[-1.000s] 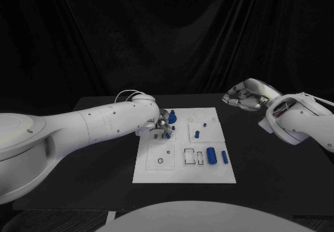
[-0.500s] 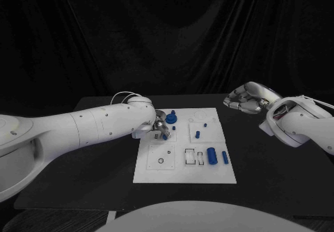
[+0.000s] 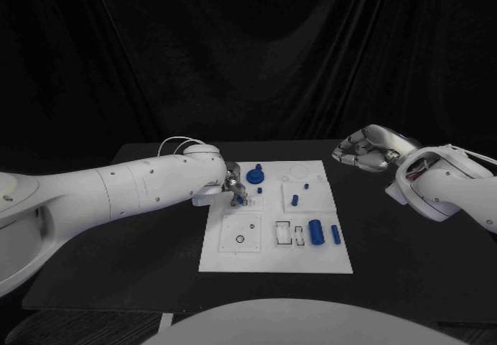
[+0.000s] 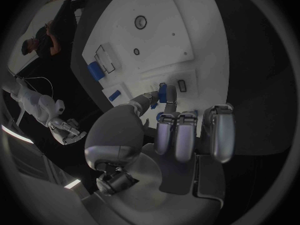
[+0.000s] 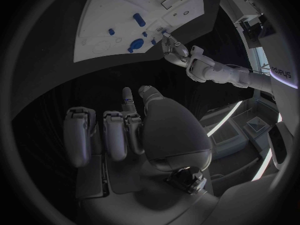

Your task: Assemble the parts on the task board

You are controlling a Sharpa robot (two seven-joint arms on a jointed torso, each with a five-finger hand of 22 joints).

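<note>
The white task board (image 3: pixel 271 253) lies in the middle of the black table. My left hand (image 3: pixel 236 188) hovers low over the board's far left part and pinches a small blue part (image 4: pixel 162 92) between thumb and a finger, just above a recess. A blue knob (image 3: pixel 256 173) and a short blue peg (image 3: pixel 259 190) stand right beside it. Two blue cylinders (image 3: pixel 314 231) lie near the board's right edge. My right hand (image 3: pixel 365 149) hangs in the air to the right of the board with its fingers (image 5: pixel 115 132) curled in on nothing.
More small blue pegs (image 3: pixel 294 200) stand in the board's far right square. Rectangular slots (image 3: pixel 283 231) and a round hole (image 3: pixel 239 239) mark the board's near half. Bare black table (image 3: pixel 414 251) lies on both sides of the board.
My left hand has crept slightly left over the board's far left part, still pinching the blue part. The right hand has sunk a little.
</note>
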